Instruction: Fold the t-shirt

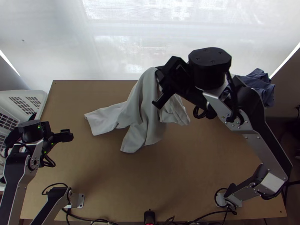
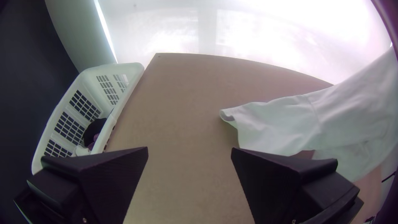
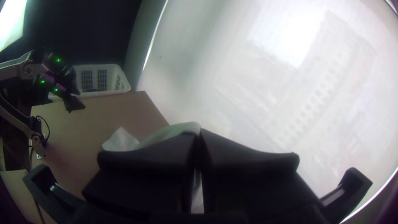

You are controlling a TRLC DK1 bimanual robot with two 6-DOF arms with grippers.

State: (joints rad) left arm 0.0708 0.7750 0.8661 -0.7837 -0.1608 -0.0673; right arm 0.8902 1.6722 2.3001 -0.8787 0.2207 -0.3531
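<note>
light wooden table (image 1: 112, 176) | white t-shirt (image 1: 144, 103), bunched, partly raised | cables (image 1: 210, 214)

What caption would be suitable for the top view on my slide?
Right gripper holding a pale T-shirt up over the wooden table; left gripper near the white basket.
</note>
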